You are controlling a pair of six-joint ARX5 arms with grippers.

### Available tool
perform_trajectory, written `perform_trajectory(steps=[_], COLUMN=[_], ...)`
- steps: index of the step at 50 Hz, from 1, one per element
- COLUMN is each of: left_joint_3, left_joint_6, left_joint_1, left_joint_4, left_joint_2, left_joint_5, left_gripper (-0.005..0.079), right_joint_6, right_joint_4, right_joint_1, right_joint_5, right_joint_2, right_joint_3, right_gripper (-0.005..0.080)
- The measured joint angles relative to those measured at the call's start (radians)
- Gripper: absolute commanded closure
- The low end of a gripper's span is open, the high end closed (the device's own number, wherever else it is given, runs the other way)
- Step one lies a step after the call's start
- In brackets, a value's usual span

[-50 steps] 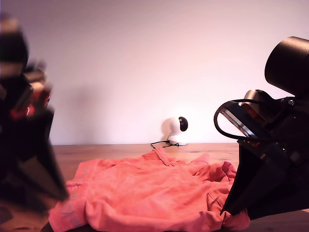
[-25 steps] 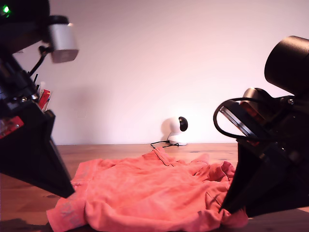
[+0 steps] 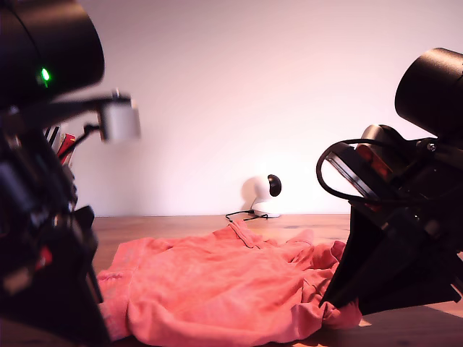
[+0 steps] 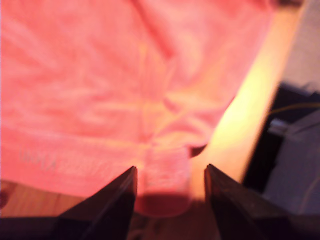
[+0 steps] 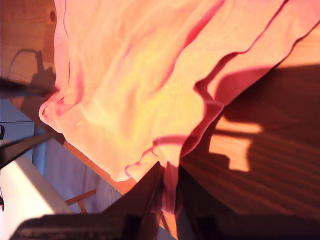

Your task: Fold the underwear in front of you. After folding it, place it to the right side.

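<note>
Step in hand: as I judge it, the start of the first fold, with one edge of the underwear point(image 3: 217, 289) taken and the other about to be taken.
Task's thing: the underwear lies spread and rumpled on the wooden surface point(image 3: 166, 225), in front of a small white camera point(image 3: 262, 194) that stands by the wall behind it.
My second tool point(image 5: 167, 192): its jaws are pressed together on a thin fold at the hem of the underwear point(image 5: 150, 85); the cloth runs up out of them, so it grips the garment.
My first tool point(image 4: 170, 187): its jaws stand apart, one on each side of the waistband of the underwear point(image 4: 125, 85), with a tab of that band between them; nothing is clamped.
Arms in the exterior view: one dark arm stands at the edge of the underwear towards the exterior view's right, the other at the edge towards the exterior view's left, blurred.
Next move, my guess: the first tool should close on the waistband tab, then both should lift together and carry their edges across the garment, kept level so the cloth does not bunch.
Risk: the grip on the hem is thin and may slip once lifted.
Writing: pale lettering runs along the waistband near the first tool, too blurred to read. No other label or brand is legible.
</note>
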Motion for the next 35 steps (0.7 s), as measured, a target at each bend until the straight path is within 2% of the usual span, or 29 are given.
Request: perform_trajectory(steps=[3, 6, 11, 13, 19, 29, 35], left_joint_3=[0.000, 0.000, 0.000, 0.000, 0.002, 0.029, 0.058], left_joint_6=[0.003, 0.003, 0.003, 0.003, 0.003, 0.002, -0.055], left_joint_1=[0.000, 0.000, -0.001, -0.002, -0.016, -0.053, -0.083], left_joint_4=[0.002, 0.006, 0.006, 0.005, -0.012, -0.113, -0.209], left_joint_2=[0.006, 0.009, 0.013, 0.013, 0.013, 0.012, 0.011], left_joint_5=[-0.006, -0.006, -0.003, 0.000, 0.000, -0.003, 0.001], left_gripper=[0.0390, 0.0494, 0.0714, 0.0773, 0.0762, 0.0762, 0.0762], right_joint_6=[0.000, 0.000, 0.000, 0.000, 0.000, -0.019, -0.026], right_joint_4=[0.002, 0.006, 0.006, 0.005, -0.034, -0.157, -0.238], right_joint_1=[0.000, 0.000, 0.000, 0.000, 0.000, 0.000, 0.000], right_joint_5=[0.000, 0.000, 0.000, 0.000, 0.000, -0.003, 0.005], right_joint_2=[0.000, 0.000, 0.000, 0.000, 0.000, -0.024, -0.072], right_joint_3=[0.000, 0.000, 0.000, 0.000, 0.000, 0.000, 0.000], right_gripper=[0.0763, 0.0763, 0.0763, 0.0763, 0.0763, 0.0763, 0.0763])
